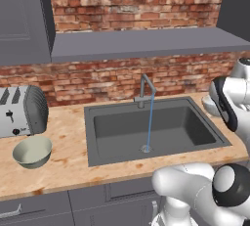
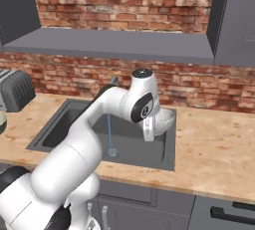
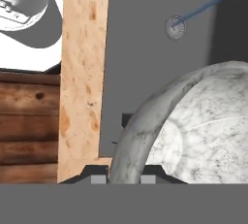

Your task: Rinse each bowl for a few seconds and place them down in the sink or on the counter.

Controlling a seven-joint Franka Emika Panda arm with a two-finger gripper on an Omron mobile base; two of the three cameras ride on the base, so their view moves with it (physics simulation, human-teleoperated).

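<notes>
While a thin stream of water (image 1: 149, 122) runs from the tap (image 1: 145, 89) to the drain (image 3: 175, 27), the speckled bowl (image 3: 193, 126) hangs tilted over the right end of the sink (image 1: 112, 137), its rim pinched in the gripper (image 3: 123, 174). Left of the sink, the cream bowl (image 1: 32, 151) sits upright on the counter (image 1: 68, 164), just in front of the toaster (image 1: 22, 110).

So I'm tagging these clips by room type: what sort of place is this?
A kitchen, rendered rather than real. A dark sink with a running tap is set in a wood-grain counter; a toaster stands beside a cream bowl, against a brick wall.
</notes>
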